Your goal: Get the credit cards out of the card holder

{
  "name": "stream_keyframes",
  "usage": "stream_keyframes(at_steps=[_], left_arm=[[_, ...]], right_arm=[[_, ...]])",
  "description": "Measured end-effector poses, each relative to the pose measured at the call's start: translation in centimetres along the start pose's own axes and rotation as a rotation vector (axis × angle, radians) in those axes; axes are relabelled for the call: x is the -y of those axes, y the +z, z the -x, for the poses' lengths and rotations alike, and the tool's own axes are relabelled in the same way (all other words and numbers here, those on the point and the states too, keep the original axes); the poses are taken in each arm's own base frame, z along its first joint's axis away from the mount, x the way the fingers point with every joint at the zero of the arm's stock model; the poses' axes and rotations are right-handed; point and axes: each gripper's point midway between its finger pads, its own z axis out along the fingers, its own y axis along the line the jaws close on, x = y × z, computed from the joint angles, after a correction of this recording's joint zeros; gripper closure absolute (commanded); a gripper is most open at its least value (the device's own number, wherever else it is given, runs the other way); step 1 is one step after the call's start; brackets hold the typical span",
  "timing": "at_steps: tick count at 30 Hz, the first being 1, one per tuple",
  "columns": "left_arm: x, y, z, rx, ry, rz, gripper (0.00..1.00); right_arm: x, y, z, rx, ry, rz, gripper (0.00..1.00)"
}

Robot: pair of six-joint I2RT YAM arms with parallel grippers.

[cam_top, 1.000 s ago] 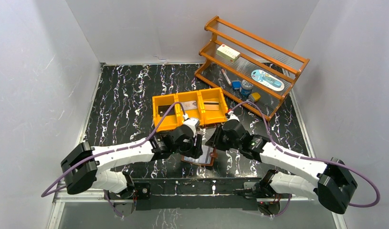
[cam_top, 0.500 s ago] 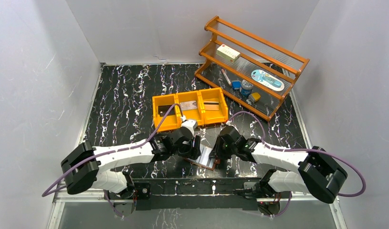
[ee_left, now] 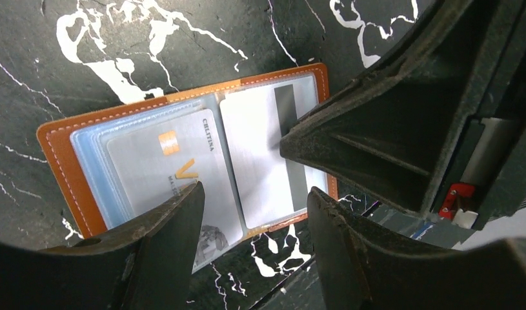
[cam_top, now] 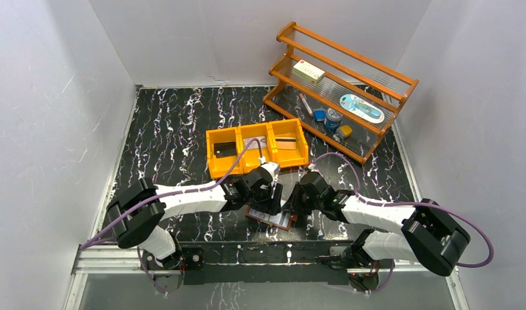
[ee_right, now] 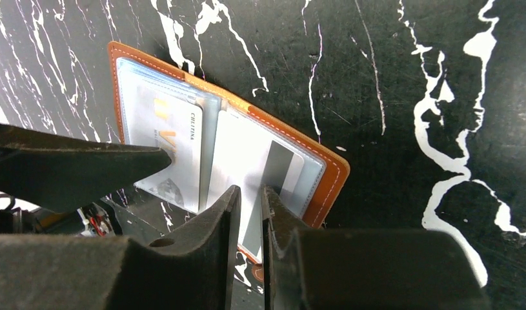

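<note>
The brown card holder (cam_top: 271, 217) lies open and flat near the table's front edge, also in the left wrist view (ee_left: 60, 148) and right wrist view (ee_right: 331, 174). Its left sleeve holds a pale credit card with a gold V mark (ee_left: 170, 168) (ee_right: 163, 142). The right sleeve holds a silvery card with a dark stripe (ee_left: 257, 161) (ee_right: 247, 161). My left gripper (ee_left: 253, 194) (cam_top: 268, 192) hovers open over the holder's near edge, holding nothing. My right gripper (ee_right: 250, 190) (cam_top: 292, 205) has its jaws only a narrow slit apart, tips down on the striped card.
An orange three-compartment bin (cam_top: 212, 156) stands just behind the grippers, with a dark card (cam_top: 226, 150) in its left compartment and a tan card (cam_top: 286, 143) in its right one. A wooden rack (cam_top: 376, 68) with small items is at the back right. White walls enclose the table.
The left gripper has slid right over the holder. The right arm has folded in and lowered onto the holder's right half, its jaws narrowing.
</note>
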Motion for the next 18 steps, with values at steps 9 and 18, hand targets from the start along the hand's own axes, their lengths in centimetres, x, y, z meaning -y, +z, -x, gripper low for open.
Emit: stream_keyframes(at_steps=[9, 18], left_arm=[[0.3, 1.0, -0.2, -0.055, -0.067, -0.145, 0.43], [0.8, 1.6, -0.8, -0.106, -0.088, -0.191, 0.47]], right_arm=[[0.0, 0.2, 0.0, 0.016, 0.027, 0.036, 0.72], [-0.1, 0.3, 0.1, 0.016, 0.041, 0.045, 0.72]])
